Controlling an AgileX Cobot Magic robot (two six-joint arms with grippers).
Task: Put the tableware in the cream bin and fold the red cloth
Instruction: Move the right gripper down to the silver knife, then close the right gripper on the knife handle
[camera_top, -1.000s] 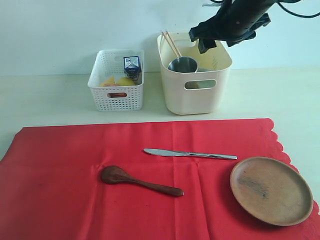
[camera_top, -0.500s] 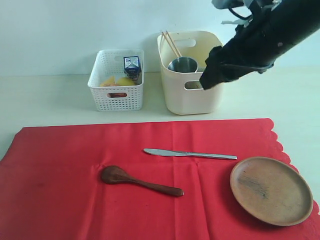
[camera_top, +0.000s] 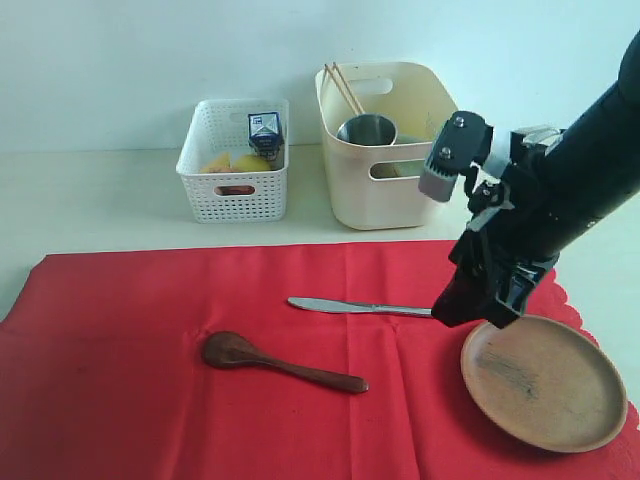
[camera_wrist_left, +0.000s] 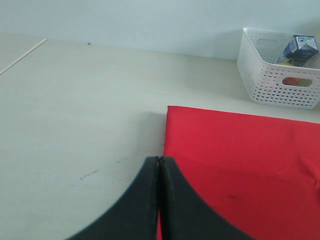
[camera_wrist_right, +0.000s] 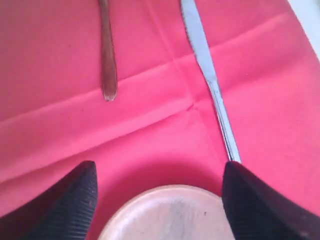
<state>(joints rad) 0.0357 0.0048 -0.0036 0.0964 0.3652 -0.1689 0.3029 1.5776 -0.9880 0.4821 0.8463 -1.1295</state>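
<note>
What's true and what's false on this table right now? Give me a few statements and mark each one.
1. The left tool is shut and the right tool is open. True.
2. The silver table knife, dark wooden spoon and brown round plate lie on the red cloth. True.
3. The steel cup is inside the cream bin. True.
4. The right tool grips the knife. False: it holds nothing.
5. The knife touches the spoon. False: they lie apart.
</note>
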